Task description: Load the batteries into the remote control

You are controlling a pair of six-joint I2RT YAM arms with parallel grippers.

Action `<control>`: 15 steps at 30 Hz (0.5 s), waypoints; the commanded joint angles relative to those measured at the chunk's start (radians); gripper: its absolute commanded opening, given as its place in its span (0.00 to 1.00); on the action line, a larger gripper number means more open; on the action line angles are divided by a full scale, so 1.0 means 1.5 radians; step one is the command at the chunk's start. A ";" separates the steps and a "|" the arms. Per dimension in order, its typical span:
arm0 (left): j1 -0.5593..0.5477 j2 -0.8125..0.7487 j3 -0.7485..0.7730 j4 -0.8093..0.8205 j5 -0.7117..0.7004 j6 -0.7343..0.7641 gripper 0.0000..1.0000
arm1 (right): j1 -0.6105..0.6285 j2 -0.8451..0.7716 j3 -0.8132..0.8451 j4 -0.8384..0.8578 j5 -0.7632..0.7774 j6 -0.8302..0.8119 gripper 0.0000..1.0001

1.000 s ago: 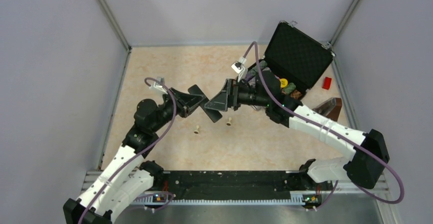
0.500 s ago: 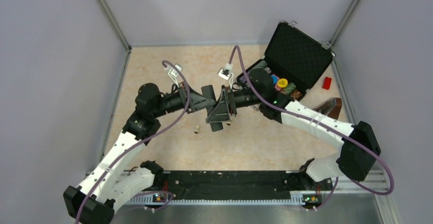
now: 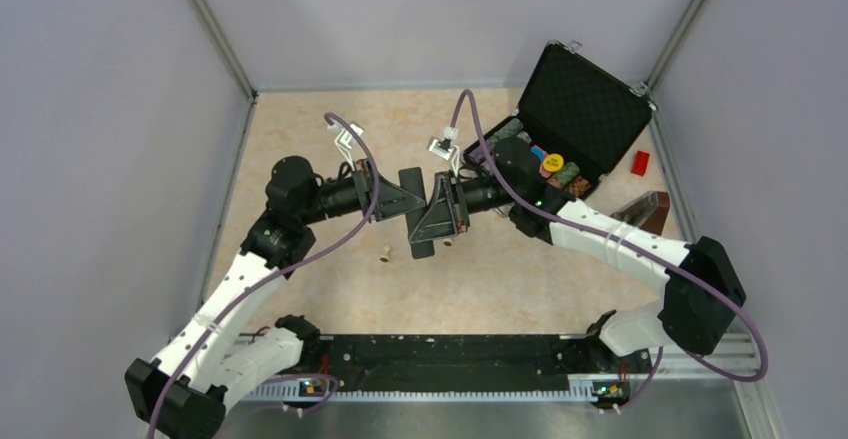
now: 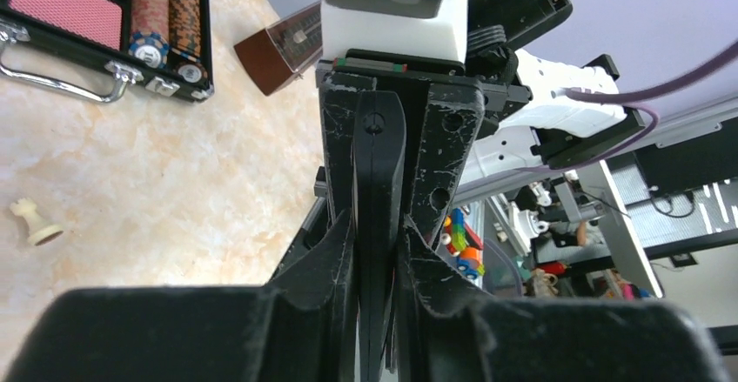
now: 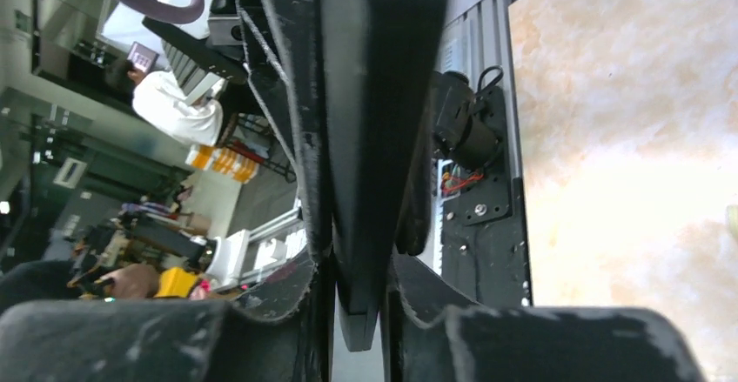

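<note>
- The remote control (image 3: 412, 181) stands on end in the air, right between both grippers.
- Left gripper (image 3: 405, 206) squeezes it tight.
- Right gripper (image 3: 428, 217) pinches its other side.
- Yellow chip (image 3: 551, 162) behind the right gripper: writing too small to read.

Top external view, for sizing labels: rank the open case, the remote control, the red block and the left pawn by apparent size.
1. open case
2. remote control, partly hidden, raised nearer the camera
3. red block
4. left pawn, nearly matches the block; order unsure
</note>
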 commanded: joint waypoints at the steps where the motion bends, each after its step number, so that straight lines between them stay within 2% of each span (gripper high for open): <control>1: 0.002 -0.006 0.033 0.018 0.005 0.021 0.31 | -0.010 0.002 0.007 0.033 -0.005 0.007 0.12; 3: 0.001 -0.016 0.033 0.004 -0.016 0.039 0.60 | -0.013 0.003 0.011 0.025 0.004 0.006 0.07; 4: 0.001 -0.023 0.036 -0.004 -0.034 0.052 0.69 | -0.015 0.003 0.010 0.018 0.011 0.005 0.05; 6: 0.002 -0.038 0.043 -0.055 -0.075 0.083 0.97 | -0.018 0.003 0.011 -0.009 0.033 -0.003 0.02; 9: 0.002 -0.066 0.066 -0.161 -0.199 0.137 0.99 | -0.028 0.008 0.015 -0.086 0.093 -0.034 0.00; 11: 0.001 -0.084 0.088 -0.252 -0.336 0.166 0.99 | -0.036 0.014 0.028 -0.168 0.156 -0.075 0.00; 13: 0.001 -0.102 0.099 -0.325 -0.470 0.181 0.99 | -0.038 0.031 0.065 -0.339 0.276 -0.151 0.00; 15: 0.001 -0.125 0.103 -0.375 -0.579 0.180 0.99 | -0.038 0.060 0.104 -0.454 0.418 -0.211 0.00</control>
